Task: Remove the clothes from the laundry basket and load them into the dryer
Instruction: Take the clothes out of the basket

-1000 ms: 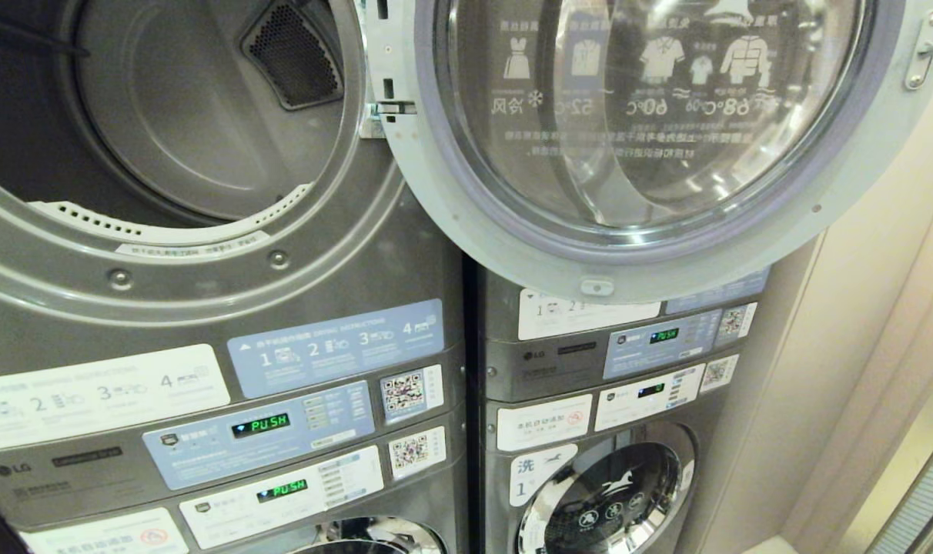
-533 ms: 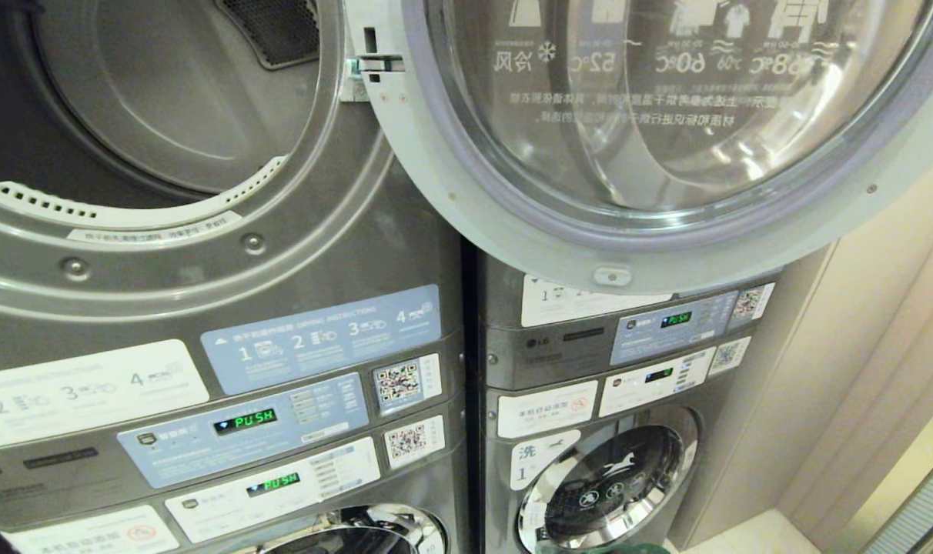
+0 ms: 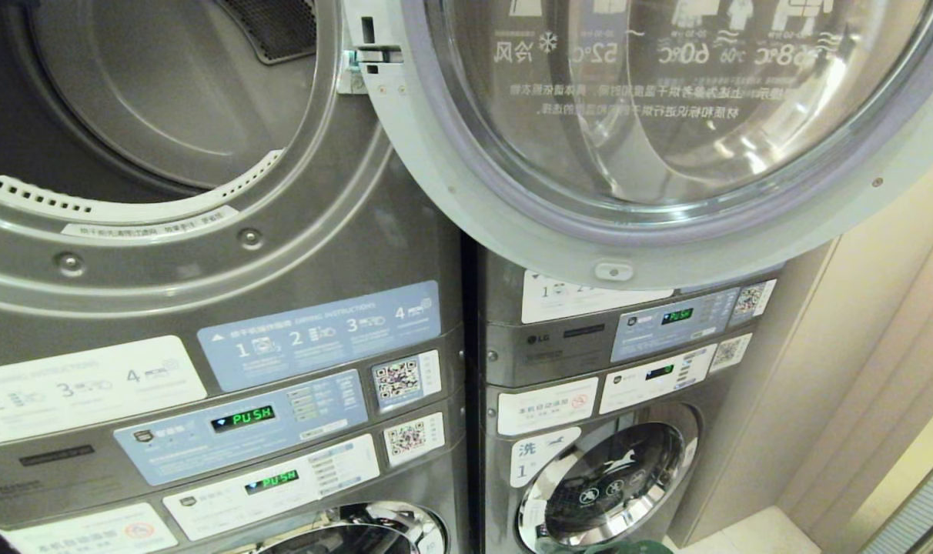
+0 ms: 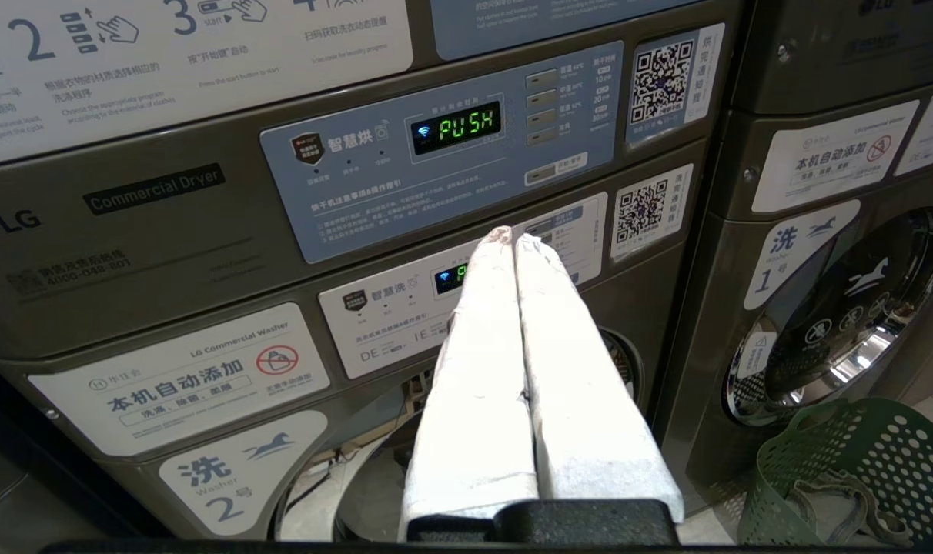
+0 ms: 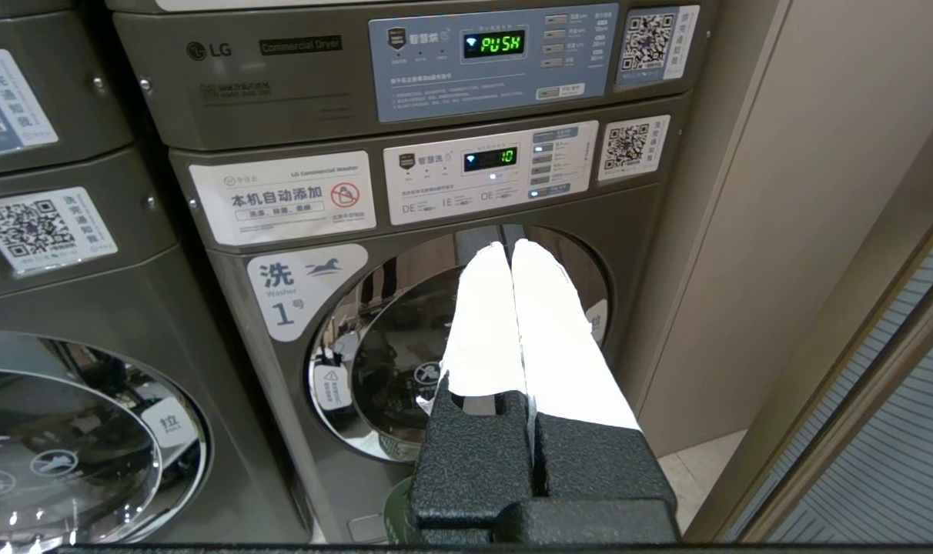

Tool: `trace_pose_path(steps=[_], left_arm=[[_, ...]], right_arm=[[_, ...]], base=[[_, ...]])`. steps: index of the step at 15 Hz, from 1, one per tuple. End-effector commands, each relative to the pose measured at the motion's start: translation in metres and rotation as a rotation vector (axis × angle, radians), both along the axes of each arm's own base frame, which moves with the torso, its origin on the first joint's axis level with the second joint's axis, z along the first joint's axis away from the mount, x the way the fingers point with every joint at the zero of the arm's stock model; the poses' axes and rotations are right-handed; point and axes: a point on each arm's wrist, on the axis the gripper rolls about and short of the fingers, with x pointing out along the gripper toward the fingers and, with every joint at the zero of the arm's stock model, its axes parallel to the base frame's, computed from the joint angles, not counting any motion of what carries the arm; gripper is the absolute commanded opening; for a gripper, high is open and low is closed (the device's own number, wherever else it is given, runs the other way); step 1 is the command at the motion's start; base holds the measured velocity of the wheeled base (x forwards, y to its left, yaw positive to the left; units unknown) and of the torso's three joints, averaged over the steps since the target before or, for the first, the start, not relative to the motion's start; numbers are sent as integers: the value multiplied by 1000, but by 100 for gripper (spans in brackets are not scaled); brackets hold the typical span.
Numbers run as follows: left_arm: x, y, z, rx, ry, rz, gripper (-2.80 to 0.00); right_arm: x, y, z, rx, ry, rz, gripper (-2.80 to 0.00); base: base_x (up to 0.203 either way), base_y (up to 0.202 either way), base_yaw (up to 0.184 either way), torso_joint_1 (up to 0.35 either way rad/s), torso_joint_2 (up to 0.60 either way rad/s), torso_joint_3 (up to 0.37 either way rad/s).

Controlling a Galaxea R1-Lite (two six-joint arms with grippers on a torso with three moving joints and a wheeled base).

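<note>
Head view: the dryer (image 3: 205,254) fills the left of the frame, a grey stacked machine with its round mouth wide open, showing a smooth bare drum and a perforated white lint strip along the lower lip. Its door (image 3: 651,146), a pale ring around clear glass printed with garment icons and temperatures, hangs swung out to the right, across the neighbouring stack. Below the mouth sit instruction stickers and a blue control panel (image 3: 243,427) reading PUSH in green. Neither arm shows here. Against the picture a second ago, the whole scene has slid up and a little left, so more of the lower washer doors appears; the camera moved, not the machines.

Left wrist view: the left gripper (image 4: 511,235) has its two white-wrapped fingers pressed together, clenched on nothing, hanging in front of the panels of the left stack. The laundry basket (image 4: 859,462), green and perforated, stands on the floor by the right-hand washer, with a grey garment (image 4: 828,496) lying inside.

Right wrist view: the right gripper (image 5: 509,245) is likewise clenched and empty, in front of the round door of washer (image 5: 451,338) number one.
</note>
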Motion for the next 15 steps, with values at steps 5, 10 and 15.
trace_pose_path(steps=[5,10,15], left_arm=[[0,0,-1,1,0,0,-280],[0,0,-1,1,0,1,-280],[0,0,-1,-22,1,2,-280]], right_arm=[[0,0,0,0,0,1,-280],[0,0,0,0,0,1,-280],[0,0,0,0,0,1,-280]], base=[[0,0,0,-52,110,62],[0,0,0,-61,121,72],[0,0,0,-57,124,62]])
